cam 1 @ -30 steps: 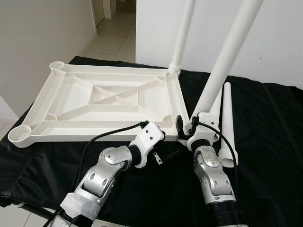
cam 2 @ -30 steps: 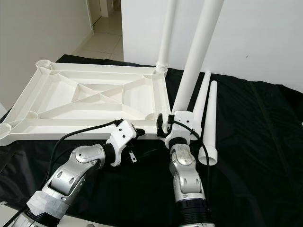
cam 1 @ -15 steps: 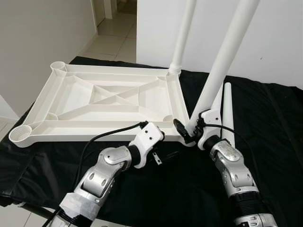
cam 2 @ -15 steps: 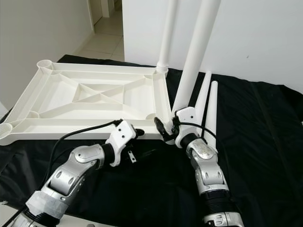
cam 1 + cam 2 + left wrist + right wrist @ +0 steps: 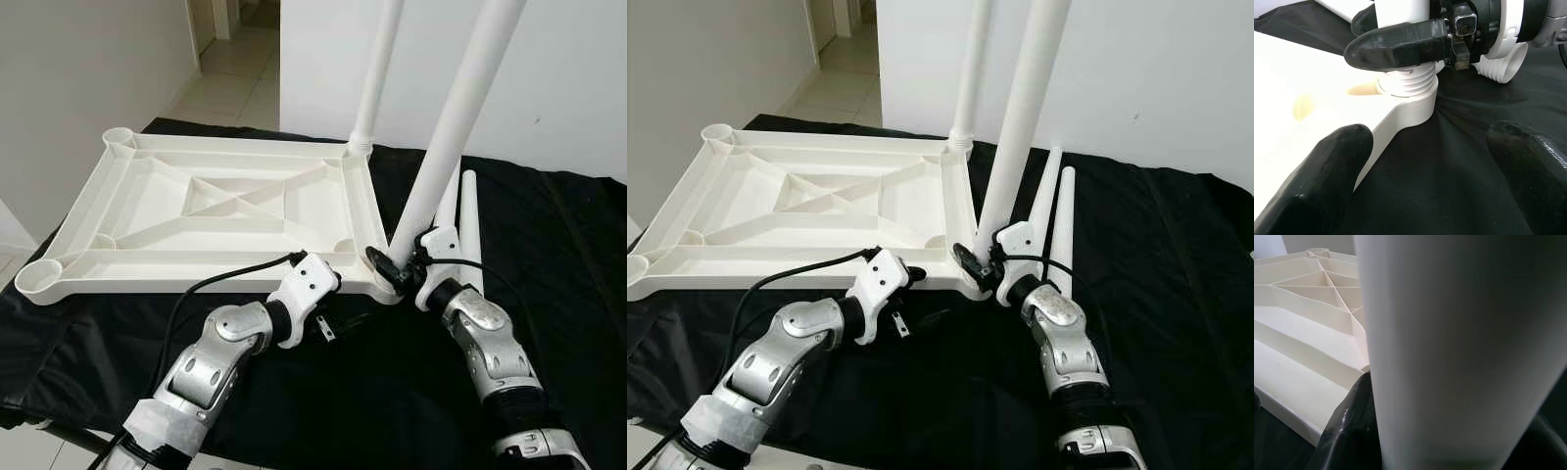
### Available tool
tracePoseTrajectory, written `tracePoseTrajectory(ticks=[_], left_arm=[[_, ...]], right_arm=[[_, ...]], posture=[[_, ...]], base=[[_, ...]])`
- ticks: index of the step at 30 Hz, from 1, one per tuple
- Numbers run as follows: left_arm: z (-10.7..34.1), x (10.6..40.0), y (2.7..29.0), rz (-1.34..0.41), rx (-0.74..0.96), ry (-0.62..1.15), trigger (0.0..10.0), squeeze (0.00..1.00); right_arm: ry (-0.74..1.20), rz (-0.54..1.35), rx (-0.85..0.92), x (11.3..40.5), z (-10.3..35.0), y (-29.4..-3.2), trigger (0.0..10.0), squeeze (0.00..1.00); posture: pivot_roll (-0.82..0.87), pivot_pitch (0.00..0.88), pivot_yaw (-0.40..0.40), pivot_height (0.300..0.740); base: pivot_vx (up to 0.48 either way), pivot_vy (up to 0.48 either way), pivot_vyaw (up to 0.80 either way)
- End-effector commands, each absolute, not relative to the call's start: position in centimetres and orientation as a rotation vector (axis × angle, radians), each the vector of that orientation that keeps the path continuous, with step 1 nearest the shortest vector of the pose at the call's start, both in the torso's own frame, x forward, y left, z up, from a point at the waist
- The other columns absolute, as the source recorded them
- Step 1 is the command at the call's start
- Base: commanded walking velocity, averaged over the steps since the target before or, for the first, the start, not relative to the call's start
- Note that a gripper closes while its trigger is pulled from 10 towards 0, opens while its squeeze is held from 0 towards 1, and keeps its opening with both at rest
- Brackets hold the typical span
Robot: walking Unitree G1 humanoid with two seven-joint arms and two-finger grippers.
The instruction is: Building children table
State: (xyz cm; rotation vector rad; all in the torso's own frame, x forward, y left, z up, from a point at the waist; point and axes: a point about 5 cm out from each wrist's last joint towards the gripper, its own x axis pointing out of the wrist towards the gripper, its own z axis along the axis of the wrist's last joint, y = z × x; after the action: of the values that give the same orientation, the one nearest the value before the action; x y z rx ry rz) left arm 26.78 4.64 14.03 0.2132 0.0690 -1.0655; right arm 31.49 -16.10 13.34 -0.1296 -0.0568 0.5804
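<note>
The white table top (image 5: 211,201) lies upside down on a black cloth. One white leg (image 5: 377,69) stands in its far right corner. A second leg (image 5: 456,127) rises from the near right corner, and my right gripper (image 5: 392,266) is shut on it just above the base. Its threaded end (image 5: 1408,81) sits in the corner socket (image 5: 1405,105). My left gripper (image 5: 338,321) hovers open over the cloth beside that corner, its fingertips (image 5: 1327,171) holding nothing. In the right wrist view the leg (image 5: 1459,347) is pressed against a black finger (image 5: 1347,431).
Two loose white legs (image 5: 470,235) lie on the cloth right of the held leg. Open sockets show at the near left corner (image 5: 39,282) and far left corner (image 5: 120,137). A white wall stands behind; a tiled hallway (image 5: 235,69) opens at the back left.
My right forearm has swung out to the right and the wrist has turned, with the gripper staying on the leg's base. The left arm has not moved.
</note>
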Motion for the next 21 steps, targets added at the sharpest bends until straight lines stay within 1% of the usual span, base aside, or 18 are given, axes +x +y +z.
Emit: tracePoseTrajectory(ticks=[1, 2, 9, 11, 12, 14, 15, 17, 18, 21], left_arm=[[14.4, 26.8, 4.5, -1.069, 0.215, 0.061, 10.0, 0.0], [14.4, 26.8, 4.4, -1.069, 0.214, 0.059, 10.0, 0.0], [14.4, 26.8, 4.4, -1.069, 0.213, 0.059, 10.0, 0.0], [14.4, 26.8, 4.4, -1.07, 0.212, 0.06, 10.0, 0.0], [14.4, 26.8, 4.4, -1.07, 0.212, 0.06, 10.0, 0.0], [14.4, 26.8, 4.4, -1.07, 0.211, 0.061, 10.0, 0.0], [14.4, 26.8, 4.4, -1.07, 0.211, 0.061, 10.0, 0.0], [14.4, 26.8, 4.4, -1.07, 0.211, 0.063, 10.0, 0.0], [14.4, 26.8, 4.4, -1.07, 0.211, 0.063, 10.0, 0.0], [14.3, 26.7, 4.5, -1.068, 0.212, 0.067, 10.0, 0.0]], right_arm=[[-0.037, 0.57, -0.136, 31.3, 12.8, -15.8, 10.0, 0.0], [-0.039, 0.522, -0.133, 31.5, 12.8, -15.8, 10.0, 0.0], [-0.038, 0.468, -0.135, 31.6, 12.8, -15.5, 10.0, 0.0], [-0.051, 0.347, -0.08, 31.5, 13.1, -15.1, 10.0, 0.0], [-0.051, 0.347, -0.08, 31.5, 13.1, -15.1, 10.0, 0.0], [-0.066, 0.252, -0.038, 31.4, 13.3, -15.0, 10.0, 0.0], [-0.066, 0.252, -0.038, 31.4, 13.3, -15.0, 10.0, 0.0], [-0.084, 0.122, 0.019, 30.9, 13.4, -14.6, 10.0, 0.0], [-0.084, 0.122, 0.019, 30.9, 13.4, -14.6, 10.0, 0.0], [-0.088, -0.01, 0.06, 30.1, 13.3, -13.7, 10.0, 0.0]], posture=[[-0.03, 0.011, -0.024, 0.74], [-0.04, 0.011, -0.024, 0.74], [-0.04, 0.01, -0.026, 0.74], [-0.04, 0.011, -0.025, 0.74], [-0.04, 0.011, -0.025, 0.74], [-0.04, 0.013, -0.026, 0.74], [-0.04, 0.013, -0.026, 0.74], [-0.04, 0.014, -0.024, 0.74], [-0.04, 0.014, -0.024, 0.74], [-0.03, 0.02, -0.025, 0.74]], base=[[0.0, 0.0, 0.0], [0.0, 0.0, 0.0], [0.0, 0.0, 0.0], [0.0, 0.0, 0.0], [0.0, 0.0, 0.0], [0.0, 0.0, 0.0], [0.0, 0.0, 0.0], [0.0, 0.0, 0.0], [0.0, 0.0, 0.0], [0.0, 0.0, 0.0]])
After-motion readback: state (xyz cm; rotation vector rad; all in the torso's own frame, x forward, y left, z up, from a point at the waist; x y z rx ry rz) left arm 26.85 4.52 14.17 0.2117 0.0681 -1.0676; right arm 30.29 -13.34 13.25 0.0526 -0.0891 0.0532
